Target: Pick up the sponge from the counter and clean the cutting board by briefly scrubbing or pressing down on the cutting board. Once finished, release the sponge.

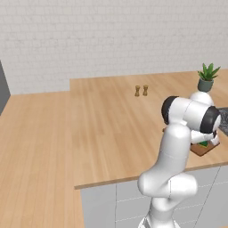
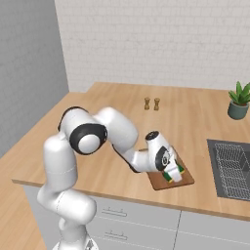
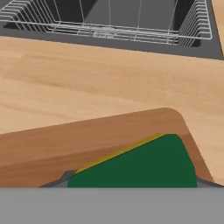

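Resting on cutting board (image 3: 87, 135): sponge (image 3: 140, 166) between hand (image 2: 172, 175) fingers; grip unclear; no writing.

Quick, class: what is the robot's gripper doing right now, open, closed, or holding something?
Gripper: its fingers sit on either side of the sponge, which lies on the cutting board; whether it grips or has let go cannot be told.

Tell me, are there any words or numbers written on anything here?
None: no words, numbers or signs can be read anywhere. The sponge, cutting board, counter, plant pot, two small shakers and wire rack are all plain.
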Available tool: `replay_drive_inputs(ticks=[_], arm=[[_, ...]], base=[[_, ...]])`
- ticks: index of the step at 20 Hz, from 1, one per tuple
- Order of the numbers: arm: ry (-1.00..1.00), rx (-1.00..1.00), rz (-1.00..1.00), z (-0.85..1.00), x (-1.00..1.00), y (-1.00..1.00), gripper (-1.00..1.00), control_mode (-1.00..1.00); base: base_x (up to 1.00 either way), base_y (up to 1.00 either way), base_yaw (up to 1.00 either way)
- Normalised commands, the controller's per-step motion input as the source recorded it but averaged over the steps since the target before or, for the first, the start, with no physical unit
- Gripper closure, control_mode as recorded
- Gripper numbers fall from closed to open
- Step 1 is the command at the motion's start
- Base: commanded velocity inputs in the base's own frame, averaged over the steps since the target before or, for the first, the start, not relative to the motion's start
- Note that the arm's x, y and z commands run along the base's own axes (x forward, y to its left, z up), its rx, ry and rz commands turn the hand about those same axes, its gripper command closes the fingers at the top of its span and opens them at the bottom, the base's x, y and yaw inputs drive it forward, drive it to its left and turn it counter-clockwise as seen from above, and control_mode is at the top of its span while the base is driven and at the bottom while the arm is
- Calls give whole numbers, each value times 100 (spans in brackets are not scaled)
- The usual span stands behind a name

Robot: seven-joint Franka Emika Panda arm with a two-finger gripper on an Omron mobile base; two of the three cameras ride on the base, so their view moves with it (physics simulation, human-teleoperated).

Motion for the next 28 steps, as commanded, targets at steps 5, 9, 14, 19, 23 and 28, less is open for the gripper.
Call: replay_drive_inputs(ticks=[5, 9, 14, 19, 23, 28], arm=[[-26, -1, 0, -28, 38, -6, 100, -100], [-25, 0, 0, -14, 39, 0, 100, -100], [-18, -5, 0, -22, 55, 0, 100, -100], [-3, -9, 0, -31, 73, 1, 100, -100], [-8, -3, 0, -70, 59, 0, 100, -100], [-19, 0, 0, -86, 27, 10, 100, -100]], base=[[0, 0, 0], [0, 0, 0], [0, 0, 0], [0, 0, 0], [0, 0, 0], [0, 0, 0]])
